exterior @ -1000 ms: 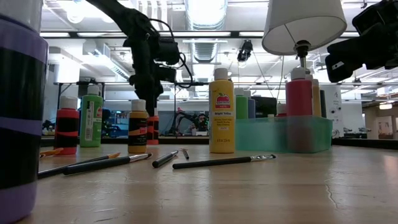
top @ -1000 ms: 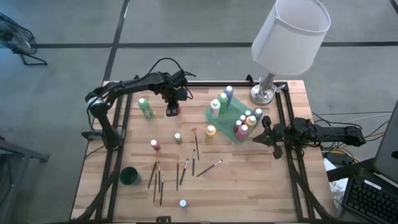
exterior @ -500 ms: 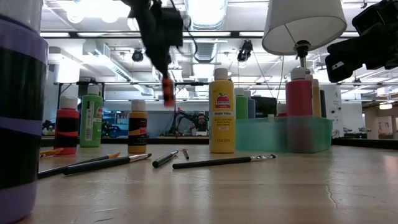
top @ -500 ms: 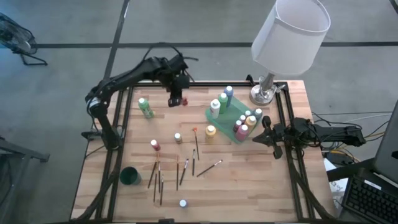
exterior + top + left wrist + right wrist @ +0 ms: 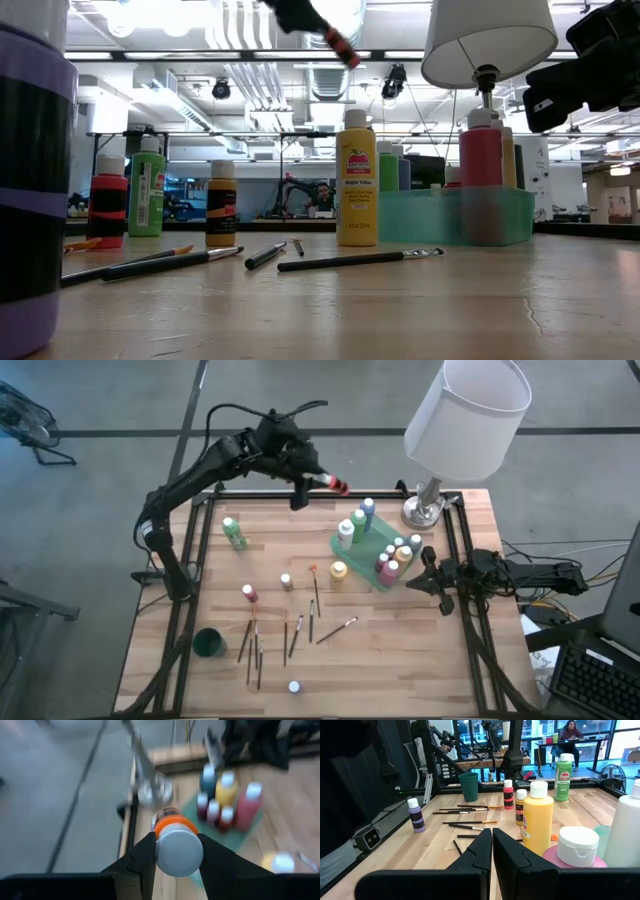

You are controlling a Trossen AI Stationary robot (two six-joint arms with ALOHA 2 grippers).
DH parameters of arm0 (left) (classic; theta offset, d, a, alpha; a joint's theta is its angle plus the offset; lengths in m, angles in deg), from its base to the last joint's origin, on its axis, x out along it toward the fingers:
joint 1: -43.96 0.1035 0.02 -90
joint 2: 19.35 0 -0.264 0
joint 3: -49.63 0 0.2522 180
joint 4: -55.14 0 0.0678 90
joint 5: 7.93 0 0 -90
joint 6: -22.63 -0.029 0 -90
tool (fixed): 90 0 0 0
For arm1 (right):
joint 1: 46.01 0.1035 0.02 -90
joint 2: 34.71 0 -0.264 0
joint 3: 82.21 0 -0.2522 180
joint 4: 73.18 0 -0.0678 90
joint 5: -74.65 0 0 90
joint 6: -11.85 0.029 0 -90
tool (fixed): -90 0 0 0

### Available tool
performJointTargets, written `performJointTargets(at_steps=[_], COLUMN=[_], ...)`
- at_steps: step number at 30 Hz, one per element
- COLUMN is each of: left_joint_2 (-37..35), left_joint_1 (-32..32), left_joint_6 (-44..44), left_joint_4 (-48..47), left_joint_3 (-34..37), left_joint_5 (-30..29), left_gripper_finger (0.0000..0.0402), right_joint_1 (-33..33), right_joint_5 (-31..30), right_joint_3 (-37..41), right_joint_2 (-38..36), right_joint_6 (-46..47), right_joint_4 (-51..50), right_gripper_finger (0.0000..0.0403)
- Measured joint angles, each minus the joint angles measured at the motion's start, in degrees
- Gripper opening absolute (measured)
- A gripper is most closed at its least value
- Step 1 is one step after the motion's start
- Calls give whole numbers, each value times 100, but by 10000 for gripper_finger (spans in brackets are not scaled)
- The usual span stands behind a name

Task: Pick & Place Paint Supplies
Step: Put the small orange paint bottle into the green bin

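My left gripper (image 5: 316,480) is high above the table's far edge, shut on a small red paint bottle (image 5: 338,486) with a white cap (image 5: 179,852). The bottle also shows at the top of the low view (image 5: 341,46). On the table at the right stands a translucent green tray (image 5: 362,556) with several bottles upright in it. A green bottle (image 5: 234,533), a yellow bottle (image 5: 339,571), a red bottle (image 5: 248,593) and several brushes (image 5: 290,635) rest on the table. My right gripper (image 5: 491,840) waits shut at the right edge. My left gripper pinches the red bottle at its cap end (image 5: 170,826), one finger (image 5: 143,856) on each side. The fingers slant about midway between level and straight down, toward the table's right. The bottle is lifted clear and lies along the fingers, its body sticking out past their tips.
A lamp (image 5: 462,415) with a white shade stands at the far right corner beside the tray. A dark green cup (image 5: 209,643) sits near the left front. A small bottle (image 5: 294,686) stands at the near edge, another (image 5: 286,581) mid-table.
My left gripper has risen steeply from the table with the red bottle and gone toward the far right. It has tipped from pointing down to about halfway level. The bottle, upright on the table before, is now lifted clear and lies slanted.
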Motion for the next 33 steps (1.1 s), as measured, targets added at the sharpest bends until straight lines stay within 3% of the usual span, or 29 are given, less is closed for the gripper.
performJointTargets(at_steps=[10, 17, 25, 33], left_joint_2=[318, 1047, 2216, 2363], left_joint_1=[-465, -546, -684, -802], left_joint_6=[-93, -270, -538, -884], left_joint_4=[1120, 1054, 236, 113], left_joint_3=[-5, -405, -1584, -1209], left_joint_5=[205, 242, 177, -386], left_gripper_finger=[125, 125, 125, 126], right_joint_1=[0, 2, 0, 1], right_joint_5=[0, 0, -2, -1], right_joint_3=[-1, 0, 0, 0], right_joint_2=[0, 0, 0, -1], right_joint_6=[0, 0, 0, 0], right_joint_4=[0, 0, 0, -2], right_gripper_finger=[13, 13, 13, 13])
